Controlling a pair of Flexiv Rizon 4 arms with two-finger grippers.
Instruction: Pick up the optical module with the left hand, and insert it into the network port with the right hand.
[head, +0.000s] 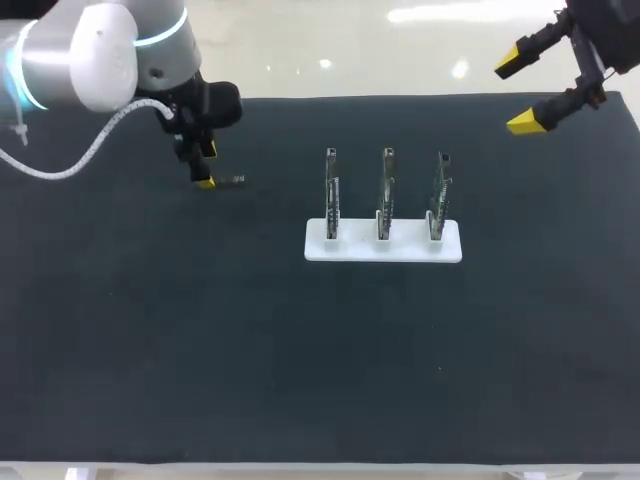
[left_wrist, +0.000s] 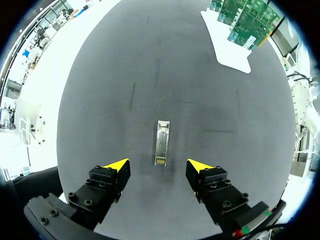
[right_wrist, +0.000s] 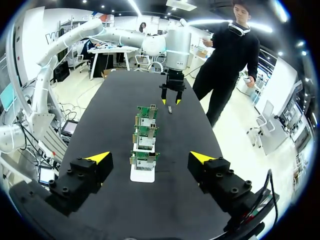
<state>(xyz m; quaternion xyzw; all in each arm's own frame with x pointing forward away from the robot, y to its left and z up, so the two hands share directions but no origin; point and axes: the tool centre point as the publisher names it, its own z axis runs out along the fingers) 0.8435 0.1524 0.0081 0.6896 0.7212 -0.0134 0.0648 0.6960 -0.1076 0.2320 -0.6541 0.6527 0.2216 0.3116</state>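
Boards come first: three green circuit boards (head: 386, 195) stand upright on edge, side by side in a row, each slotted into one white base (head: 383, 243) that lies on the dark tabletop (head: 150, 350) a little right of its middle. The optical module (left_wrist: 162, 143) lies flat on the bare tabletop well apart from that base, out toward the left side and the far edge. The left arm (head: 90, 55) comes in from the left corner and bends downward, so that the left tool (left_wrist: 159, 166) hangs low over the module with its fingers pointing at the cloth. The tool is released: its yellow tips stand wide, one on each side of the module's near end, and neither touches it. The module is a slim silvery bar. In the left wrist view its long axis runs straight out ahead of the tool, in line with the gap between the fingers, and the boards stand farther ahead and off to one side. In the head view the bar lies crosswise, pointing toward the boards' side of the tabletop. The right arm (head: 600, 30) is raised at the far right corner. The right tool (head: 517, 92) is also released, its tips spread wide and holding nothing. In its own view it faces along the row of boards.
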